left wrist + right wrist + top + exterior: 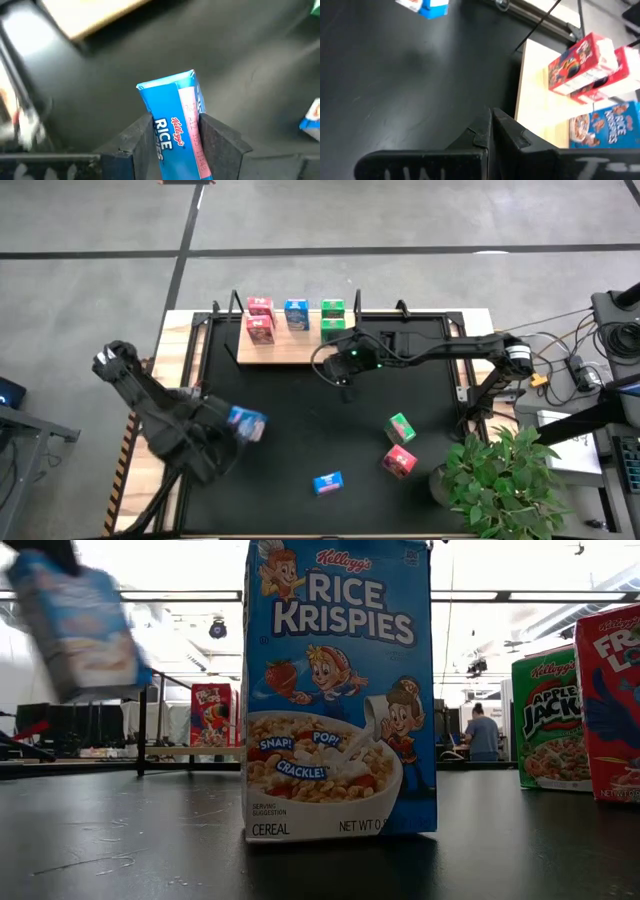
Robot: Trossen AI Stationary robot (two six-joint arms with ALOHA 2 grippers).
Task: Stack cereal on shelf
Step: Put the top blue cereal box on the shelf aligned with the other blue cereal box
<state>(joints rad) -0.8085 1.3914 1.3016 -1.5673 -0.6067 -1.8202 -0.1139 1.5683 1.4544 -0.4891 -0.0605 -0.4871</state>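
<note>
Black matting covers your table, with the wooden shelf (290, 348) at its far edge holding five boxes (two pink-red, one blue, two green). Your left gripper (176, 134) clamps a Rice Krispies box (175, 112); your right gripper (490, 129), fingers pressed together, hangs just beside the shelf.

The left gripper (172, 142) is clamped on a blue box (175, 120), one finger on each broad face, and is lifted off the mat well in front of the shelf (290, 350), toward its left end. The left arm bends in from the table's left edge. The right gripper (343, 377) hangs just in front of the shelf's right half, fingers (482, 132) pressed together and empty, its arm stretched in from the right.
</note>
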